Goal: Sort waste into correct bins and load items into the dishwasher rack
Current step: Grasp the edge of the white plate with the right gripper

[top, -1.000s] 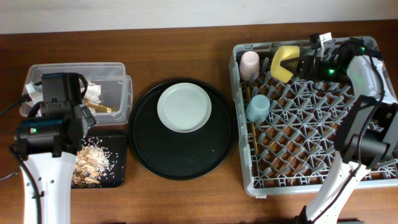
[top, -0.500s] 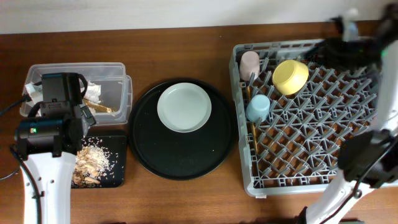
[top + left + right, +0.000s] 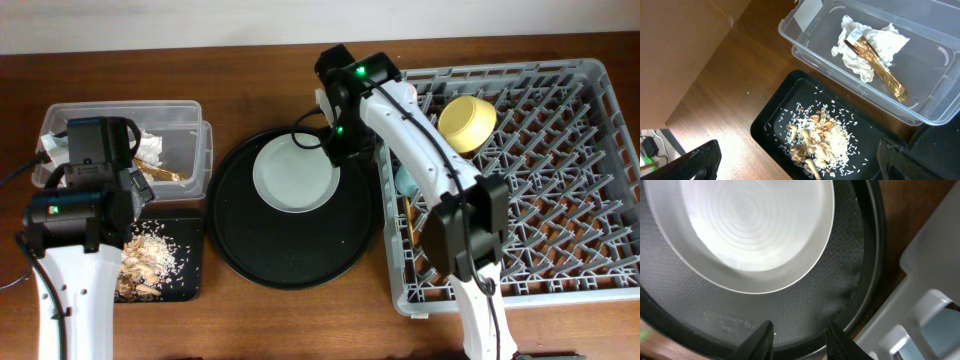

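My right gripper is open and empty. It hangs low over the round black tray, beside the right edge of the pale grey-white plate. The yellow bowl lies in the grey dishwasher rack. The light-blue cup and the chopsticks show partly beside my right arm; the pink cup is hidden by it. My left gripper is open and empty above the shallow black tray of food scraps. Tissue and gold foil lie in the clear tub.
The large round black tray sits between the bins and the rack and holds only the plate. My right arm stretches across the rack's left edge. Bare wooden table lies left of the bins.
My right gripper let go of the yellow bowl in the rack, then swung from the rack's far right corner leftward to the plate. The left arm has not moved.
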`<state>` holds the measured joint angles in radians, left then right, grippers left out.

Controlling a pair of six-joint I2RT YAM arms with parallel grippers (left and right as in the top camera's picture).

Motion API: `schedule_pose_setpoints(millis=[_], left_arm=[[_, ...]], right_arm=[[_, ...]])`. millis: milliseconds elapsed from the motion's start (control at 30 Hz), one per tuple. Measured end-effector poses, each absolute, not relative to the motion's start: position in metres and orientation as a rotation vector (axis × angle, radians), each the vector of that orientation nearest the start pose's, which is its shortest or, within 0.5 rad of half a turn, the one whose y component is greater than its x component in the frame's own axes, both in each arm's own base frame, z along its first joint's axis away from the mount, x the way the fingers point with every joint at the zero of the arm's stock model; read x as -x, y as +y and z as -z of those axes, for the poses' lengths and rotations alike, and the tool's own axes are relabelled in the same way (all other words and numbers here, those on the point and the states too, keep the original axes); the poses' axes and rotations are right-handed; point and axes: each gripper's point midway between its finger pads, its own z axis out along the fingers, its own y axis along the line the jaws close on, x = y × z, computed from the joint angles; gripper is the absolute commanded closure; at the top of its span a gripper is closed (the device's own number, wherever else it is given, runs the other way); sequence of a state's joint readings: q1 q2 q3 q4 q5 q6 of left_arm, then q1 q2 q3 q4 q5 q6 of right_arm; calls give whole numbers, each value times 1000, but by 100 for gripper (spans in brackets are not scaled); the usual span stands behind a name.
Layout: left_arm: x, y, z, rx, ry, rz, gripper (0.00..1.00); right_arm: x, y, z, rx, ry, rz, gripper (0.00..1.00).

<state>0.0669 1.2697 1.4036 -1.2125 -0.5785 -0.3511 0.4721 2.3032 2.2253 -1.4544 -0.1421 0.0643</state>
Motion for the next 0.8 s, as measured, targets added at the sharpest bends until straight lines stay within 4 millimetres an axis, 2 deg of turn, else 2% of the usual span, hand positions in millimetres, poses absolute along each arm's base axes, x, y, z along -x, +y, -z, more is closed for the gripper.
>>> schedule_pose_setpoints(millis=[167, 233, 333, 400, 467, 567, 633, 700, 767, 800], left_arm=[[-273, 112, -266, 703, 2411, -649, 1], [-273, 113, -266, 703, 2411, -649, 1], [-272, 113, -266, 703, 2412, -649, 1], [-273, 112, -266, 703, 2411, -649, 1], [-273, 112, -266, 703, 2411, -649, 1], [-273, 112, -266, 703, 2412, -649, 1], [-273, 112, -266, 703, 2411, -649, 1], [-273, 113, -266, 703, 2410, -649, 1], [-273, 113, -266, 703, 2411, -649, 1], [-272, 113, -266, 703, 2412, -649, 1]], right_arm=[[-395, 228, -63, 564, 3172, -192, 66], [-401, 231, -57, 507, 3164, -198, 76], [-411, 236, -48, 440, 3136, -214, 77], [-409, 236, -29, 416, 3147, -212, 82], [-402, 232, -7, 408, 3179, -198, 96], [-405, 237, -8, 382, 3162, -233, 96], [-398, 235, -15, 381, 3195, -229, 96], [-401, 237, -38, 393, 3181, -234, 96], [-407, 234, -88, 422, 3096, -212, 96], [-404, 226, -127, 426, 3033, -171, 96]])
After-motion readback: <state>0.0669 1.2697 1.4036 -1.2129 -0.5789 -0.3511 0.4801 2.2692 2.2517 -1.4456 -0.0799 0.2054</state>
